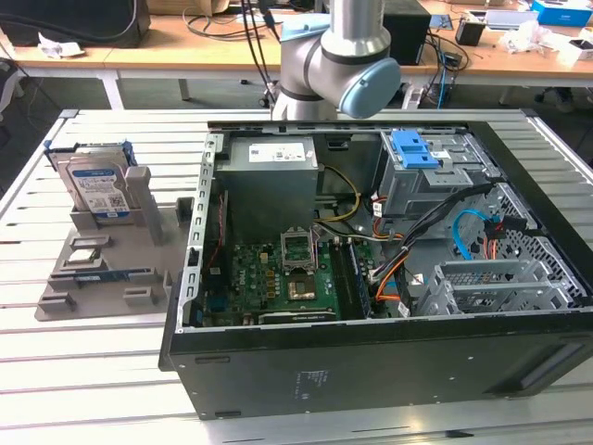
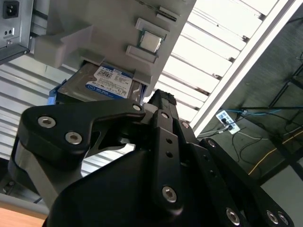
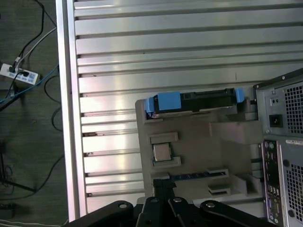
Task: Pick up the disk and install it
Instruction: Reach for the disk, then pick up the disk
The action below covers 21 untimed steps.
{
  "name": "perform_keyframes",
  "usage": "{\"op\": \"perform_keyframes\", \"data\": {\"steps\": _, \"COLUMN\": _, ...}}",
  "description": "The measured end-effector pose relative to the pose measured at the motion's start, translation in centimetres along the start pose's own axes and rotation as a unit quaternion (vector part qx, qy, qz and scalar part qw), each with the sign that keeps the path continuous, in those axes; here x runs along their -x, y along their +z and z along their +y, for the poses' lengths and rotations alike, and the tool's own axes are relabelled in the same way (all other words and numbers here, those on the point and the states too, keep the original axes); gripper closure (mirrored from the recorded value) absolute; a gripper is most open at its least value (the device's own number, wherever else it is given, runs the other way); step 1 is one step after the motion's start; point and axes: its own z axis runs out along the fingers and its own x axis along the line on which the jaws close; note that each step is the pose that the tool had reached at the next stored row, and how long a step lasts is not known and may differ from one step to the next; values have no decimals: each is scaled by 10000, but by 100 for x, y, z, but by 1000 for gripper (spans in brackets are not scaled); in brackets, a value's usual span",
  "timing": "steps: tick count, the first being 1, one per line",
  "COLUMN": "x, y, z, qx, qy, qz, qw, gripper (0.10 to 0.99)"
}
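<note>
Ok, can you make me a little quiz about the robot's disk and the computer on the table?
1. True or false: the disk is already inside the computer case.
2. Pick one: the disk stands upright in A) the grey holder, B) a drawer, C) a bowl.
3. What colour is the plastic frame around the disk?

Key: 1 false; 2 A; 3 blue.
</note>
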Motion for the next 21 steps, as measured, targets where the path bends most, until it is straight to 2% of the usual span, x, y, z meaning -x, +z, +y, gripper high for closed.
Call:
{"op": "perform_keyframes", "data": {"steps": 2, "x": -5, "y": 3, "z": 64, "qx": -14, "qy": 0, "qz": -1, "qw": 10000, "gripper": 980}}
{"op": "perform_keyframes", "data": {"steps": 3, "x": -9, "y": 6, "z": 119, "qx": -33, "qy": -1, "qz": -3, "qw": 10000, "gripper": 980}}
{"op": "perform_keyframes", "data": {"steps": 7, "x": -18, "y": 13, "z": 251, "qx": -93, "qy": -2, "qz": -8, "qw": 10000, "gripper": 980}}
{"op": "perform_keyframes", "data": {"steps": 21, "x": -19, "y": 13, "z": 254, "qx": -94, "qy": -3, "qz": -7, "qw": 10000, "gripper": 980}}
